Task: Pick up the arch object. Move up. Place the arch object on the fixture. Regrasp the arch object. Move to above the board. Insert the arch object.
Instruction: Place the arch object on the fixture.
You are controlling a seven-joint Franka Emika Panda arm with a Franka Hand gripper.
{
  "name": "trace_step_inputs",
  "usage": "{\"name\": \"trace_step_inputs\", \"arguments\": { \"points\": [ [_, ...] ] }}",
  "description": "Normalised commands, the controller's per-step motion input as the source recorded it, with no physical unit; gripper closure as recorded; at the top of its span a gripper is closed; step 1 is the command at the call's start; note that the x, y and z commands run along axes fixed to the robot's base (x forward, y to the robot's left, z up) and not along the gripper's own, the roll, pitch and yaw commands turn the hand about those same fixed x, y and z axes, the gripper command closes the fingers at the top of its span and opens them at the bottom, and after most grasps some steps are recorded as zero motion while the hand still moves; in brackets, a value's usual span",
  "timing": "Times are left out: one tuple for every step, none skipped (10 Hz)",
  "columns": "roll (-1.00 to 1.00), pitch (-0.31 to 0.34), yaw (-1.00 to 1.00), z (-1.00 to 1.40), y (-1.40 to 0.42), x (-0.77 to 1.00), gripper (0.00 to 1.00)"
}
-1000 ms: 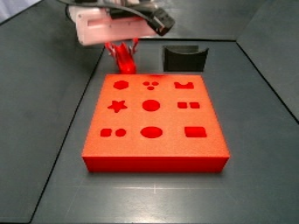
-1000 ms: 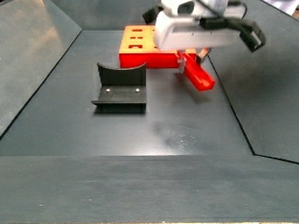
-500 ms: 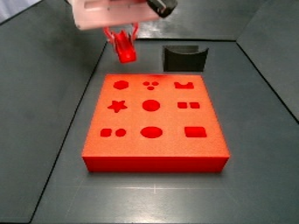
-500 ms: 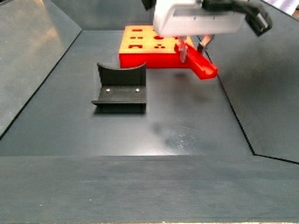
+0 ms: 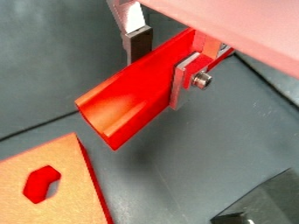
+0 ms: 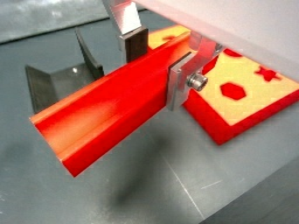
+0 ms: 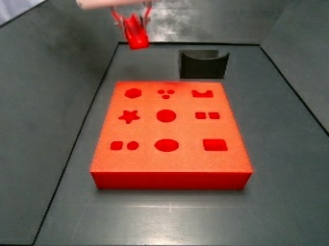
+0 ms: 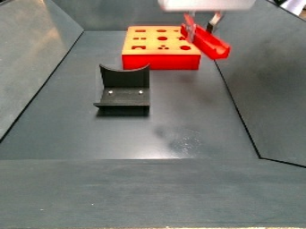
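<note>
While aloft, arch object (image 6: 111,109) clamped between gripper (image 6: 158,63) fingers.

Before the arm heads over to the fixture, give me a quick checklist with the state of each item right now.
1. Gripper shut on the arch object, in both wrist views: ok.
2. Arch object lifted off the floor, in both side views: ok.
3. Fixture recess bare, nothing resting in it: ok.
4. Board lying flat, cut-outs unblocked: ok.
5. Arch object level in the grip: not ok, it hangs tilted in a side view.
6. Which way its notched end points: cannot tell.
</note>
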Motion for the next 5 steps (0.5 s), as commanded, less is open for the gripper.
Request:
{"name": "trace_step_inputs", "arguments": {
  "points": [
    [-0.08,0.048,0.02,0.77,-0.02,-0.02,1.00],
    [-0.09,0.056,0.02,0.62,-0.02,-0.02,1.00],
    [-0.10,0.063,0.02,0.47,-0.01,-0.01,1.00],
    [-0.11,0.074,0.01,0.28,-0.01,0.01,1.00],
    [-0.27,0.116,-1.00,0.05,0.31,1.00,1.00]
  ]
}}
